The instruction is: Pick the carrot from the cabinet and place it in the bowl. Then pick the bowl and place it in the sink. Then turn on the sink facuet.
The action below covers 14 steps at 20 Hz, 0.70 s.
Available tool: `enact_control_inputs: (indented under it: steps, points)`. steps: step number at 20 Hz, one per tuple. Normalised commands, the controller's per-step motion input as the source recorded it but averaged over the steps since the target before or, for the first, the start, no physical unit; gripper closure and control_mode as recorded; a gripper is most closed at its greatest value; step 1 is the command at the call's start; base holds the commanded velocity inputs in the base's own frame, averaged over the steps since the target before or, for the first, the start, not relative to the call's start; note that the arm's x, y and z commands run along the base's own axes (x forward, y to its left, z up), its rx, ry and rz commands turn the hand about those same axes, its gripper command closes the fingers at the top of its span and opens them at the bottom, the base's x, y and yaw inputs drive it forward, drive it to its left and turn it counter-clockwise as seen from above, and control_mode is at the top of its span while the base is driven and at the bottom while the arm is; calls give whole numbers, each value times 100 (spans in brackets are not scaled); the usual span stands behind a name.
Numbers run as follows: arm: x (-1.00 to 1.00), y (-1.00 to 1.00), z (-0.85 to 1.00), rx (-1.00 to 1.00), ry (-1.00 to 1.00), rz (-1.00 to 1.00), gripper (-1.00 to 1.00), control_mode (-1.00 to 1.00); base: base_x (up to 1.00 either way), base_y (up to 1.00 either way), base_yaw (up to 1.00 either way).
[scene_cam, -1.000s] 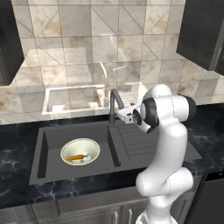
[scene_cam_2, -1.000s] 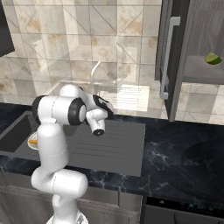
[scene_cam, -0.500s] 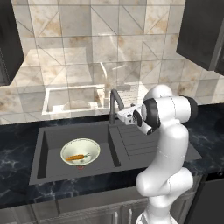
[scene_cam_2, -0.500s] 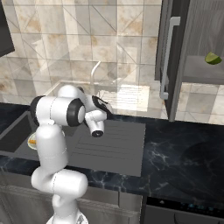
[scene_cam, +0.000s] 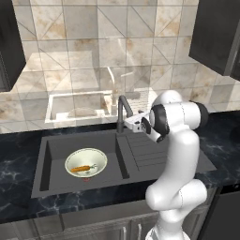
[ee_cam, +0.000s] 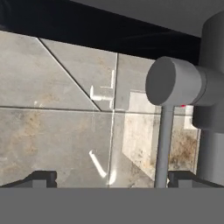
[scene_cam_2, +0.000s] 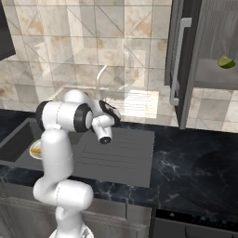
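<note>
Rising from the front edge of the black marble counter point(scene_cam: 18, 154), the white arm bends over the ribbed drainboard and carries its gripper point(scene_cam: 132, 123) level toward the sink faucet point(scene_cam: 123, 111). Its jaws stand spread wide and hold nothing; in the hand view the two dark fingertips point(ee_cam: 40, 178) sit far apart at the bottom, and the faucet's round handle and slim lever fill the right side close ahead, with the tiled wall behind.

Left of the drainboard, the dark grey sink point(scene_cam: 51, 159) holds the cream-white bowl point(scene_cam: 86, 161) on its floor, and the small orange carrot point(scene_cam: 80, 168) lies inside the bowl. From the right base view a sliver of the bowl point(scene_cam_2: 35, 149) shows past the arm.

Farther back and to the right, the grey wood-grain cabinet point(scene_cam_2: 211, 74) has its door with the silver bar handle point(scene_cam_2: 178, 60) swung open, and a rounded green fruit point(scene_cam_2: 226, 62) rests on its shelf.
</note>
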Motion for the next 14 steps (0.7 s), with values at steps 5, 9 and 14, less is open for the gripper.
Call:
enact_control_inputs:
  steps: [5,9,14]
  points:
    - [30,0,-13,0,0,3,-100,-100,0,0,0]
    - [32,0,-18,0,0,2,-100,-100,0,0,0]
    - [33,0,-20,0,0,0,-100,-100,0,0,0]
